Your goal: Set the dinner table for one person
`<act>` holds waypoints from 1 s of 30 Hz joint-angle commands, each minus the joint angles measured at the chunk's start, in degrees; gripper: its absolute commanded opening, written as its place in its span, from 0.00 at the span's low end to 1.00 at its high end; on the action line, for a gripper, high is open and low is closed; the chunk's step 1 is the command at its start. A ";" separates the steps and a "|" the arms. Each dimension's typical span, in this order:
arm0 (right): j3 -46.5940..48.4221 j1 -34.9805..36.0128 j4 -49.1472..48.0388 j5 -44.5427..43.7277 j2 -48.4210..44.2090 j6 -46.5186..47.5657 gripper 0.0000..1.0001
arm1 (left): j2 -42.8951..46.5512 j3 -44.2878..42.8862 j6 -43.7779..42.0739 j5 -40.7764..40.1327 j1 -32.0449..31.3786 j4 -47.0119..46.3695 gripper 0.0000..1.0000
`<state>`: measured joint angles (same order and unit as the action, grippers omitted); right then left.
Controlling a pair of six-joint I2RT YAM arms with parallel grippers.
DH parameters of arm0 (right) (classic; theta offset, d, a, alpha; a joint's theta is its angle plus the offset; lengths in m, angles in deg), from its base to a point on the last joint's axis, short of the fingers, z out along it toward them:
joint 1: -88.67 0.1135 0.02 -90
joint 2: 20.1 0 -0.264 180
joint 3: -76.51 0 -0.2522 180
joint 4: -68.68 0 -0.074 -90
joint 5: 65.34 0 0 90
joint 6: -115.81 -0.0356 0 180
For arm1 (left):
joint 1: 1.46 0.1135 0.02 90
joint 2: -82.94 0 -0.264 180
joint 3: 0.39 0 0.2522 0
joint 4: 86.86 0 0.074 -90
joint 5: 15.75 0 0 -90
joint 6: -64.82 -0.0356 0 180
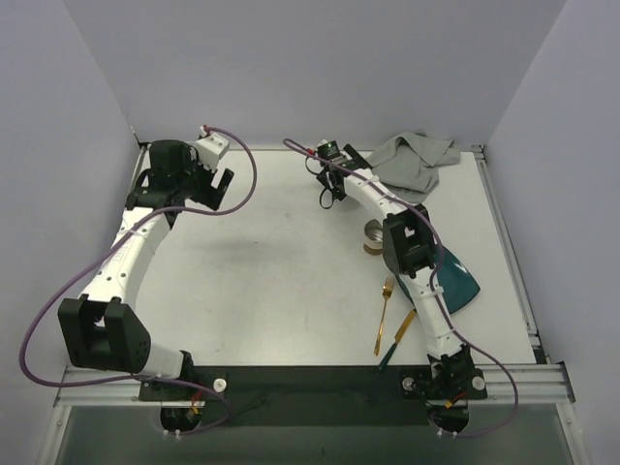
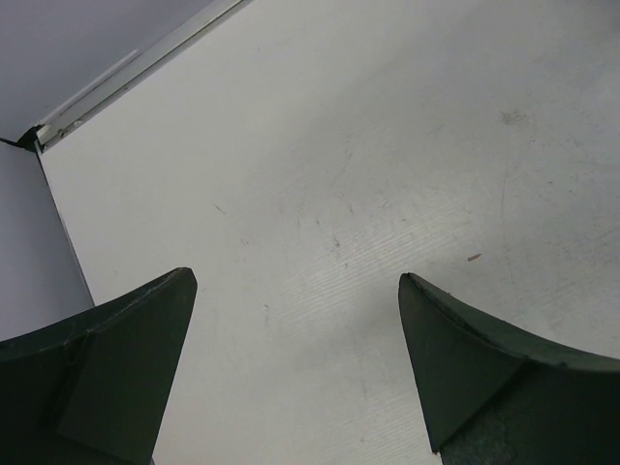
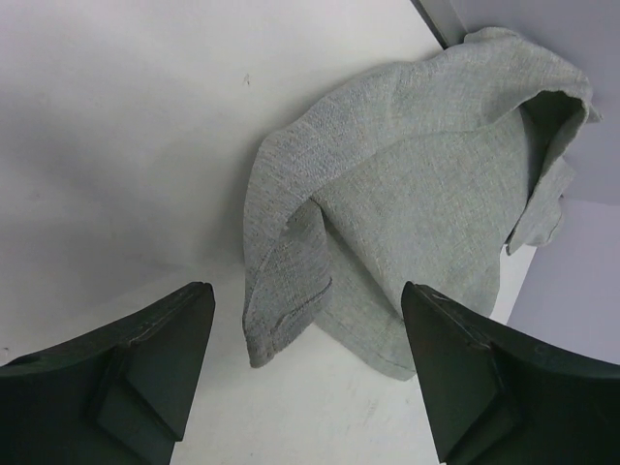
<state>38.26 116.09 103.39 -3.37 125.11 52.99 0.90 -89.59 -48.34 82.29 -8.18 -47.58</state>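
Dinner table (image 1: 271, 281) is spanning the whole workspace, left fingers (image 2: 107, 378) hanging apart over its far left, right fingers (image 3: 126, 387) hovering apart near the crumpled grey cloth (image 3: 407, 194) at its far right corner, risking pinching 1 loose fold and dragging it bunched.

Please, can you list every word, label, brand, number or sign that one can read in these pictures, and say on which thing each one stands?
No text can be read in any view.
The dinner table, grey cloth, gold fork and teal plate: no writing shows.
The greenish patch at the right arm's wrist: perhaps a label, too small to read.
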 commanded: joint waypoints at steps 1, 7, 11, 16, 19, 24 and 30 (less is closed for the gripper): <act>0.78 0.44 -4.16 -3.35 -0.01 3.49 0.79 | -0.58 -1.99 0.57 2.34 -0.13 0.14 0.97; 3.41 0.27 -8.12 -4.58 2.01 5.43 0.30 | 0.21 -2.17 1.10 1.55 -0.13 0.32 0.97; -0.36 0.18 -7.86 -3.70 -0.44 4.11 0.41 | 0.04 -4.01 1.36 1.72 -0.05 3.48 0.97; -1.51 -0.09 -7.77 -2.55 0.07 2.88 0.41 | 1.53 -3.23 0.31 1.46 0.04 2.87 0.97; -2.90 -0.52 -7.68 -2.29 0.25 1.92 0.21 | 2.14 -1.82 0.04 -0.38 -0.13 1.21 0.97; -5.46 -0.79 -7.15 -3.17 -3.34 0.52 0.00 | 2.32 -1.90 0.56 -1.70 -0.05 0.15 0.98; -8.19 1.57 -1.44 16.11 -17.31 -21.67 0.00 | 3.81 -2.08 7.32 1.45 3.10 3.31 0.97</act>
<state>29.28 115.72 98.86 0.30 122.37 47.05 1.36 -90.83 -46.35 81.43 -7.92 -44.95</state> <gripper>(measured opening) 0.048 0.974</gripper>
